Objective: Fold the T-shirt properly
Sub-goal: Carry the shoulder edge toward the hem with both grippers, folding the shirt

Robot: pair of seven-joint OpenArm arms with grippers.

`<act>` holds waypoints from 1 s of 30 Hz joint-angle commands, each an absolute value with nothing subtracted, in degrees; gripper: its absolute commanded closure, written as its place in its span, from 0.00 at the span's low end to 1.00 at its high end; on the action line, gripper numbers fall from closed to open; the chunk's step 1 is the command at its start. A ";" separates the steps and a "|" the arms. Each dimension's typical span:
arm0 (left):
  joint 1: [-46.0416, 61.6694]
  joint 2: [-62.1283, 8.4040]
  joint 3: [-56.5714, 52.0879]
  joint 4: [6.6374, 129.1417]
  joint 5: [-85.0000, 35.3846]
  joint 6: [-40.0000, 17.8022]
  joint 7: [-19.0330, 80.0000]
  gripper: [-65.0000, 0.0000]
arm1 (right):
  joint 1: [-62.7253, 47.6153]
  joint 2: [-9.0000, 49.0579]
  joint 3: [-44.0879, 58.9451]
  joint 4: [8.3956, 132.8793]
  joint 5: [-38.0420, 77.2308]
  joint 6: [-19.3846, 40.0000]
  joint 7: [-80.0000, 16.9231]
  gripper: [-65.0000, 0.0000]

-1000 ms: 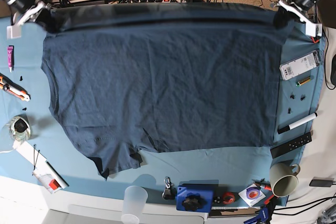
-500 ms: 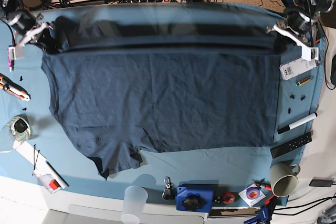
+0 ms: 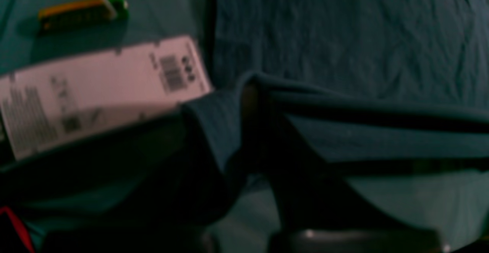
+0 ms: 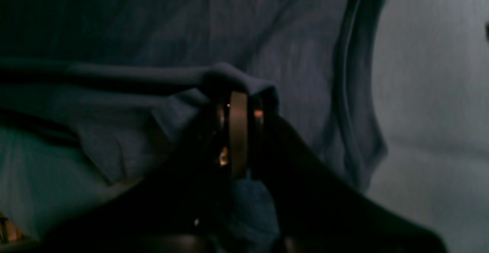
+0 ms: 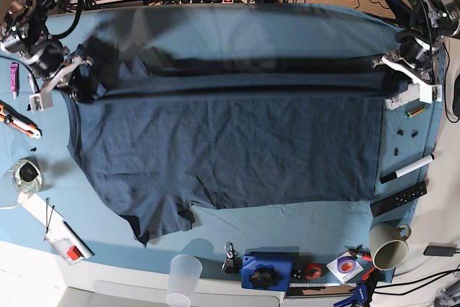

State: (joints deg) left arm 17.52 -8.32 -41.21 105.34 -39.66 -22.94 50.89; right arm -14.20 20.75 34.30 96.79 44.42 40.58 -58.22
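T-shirt lies spread across the tablecloth, its 12 o'clock edge lifted and stretched between both arms. Left gripper at 2 o'clock and right gripper at 10 o'clock are each clamped on that edge. Judging by this, the first lengthwise fold is underway; next, both should carry the edge evenly toward 6 o'clock.

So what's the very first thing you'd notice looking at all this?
The big dark T-shirt spread over most of the blue tablecloth. Next, its far edge is lifted off the table in a long fold, pinched at each end by the right gripper and the left gripper, jaws shut on the cloth. Small clutter lines the sides, like a cup at the near corner.
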 commanded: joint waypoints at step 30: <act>2.92 -12.53 -26.00 93.08 -16.64 -16.47 42.00 1.00 | 2.09 24.62 34.44 74.87 43.42 40.00 -55.59 1.00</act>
State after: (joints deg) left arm 3.97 -11.35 -25.41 92.12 -18.13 -17.82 43.44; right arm 1.08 22.81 33.76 74.06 43.40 40.77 -58.19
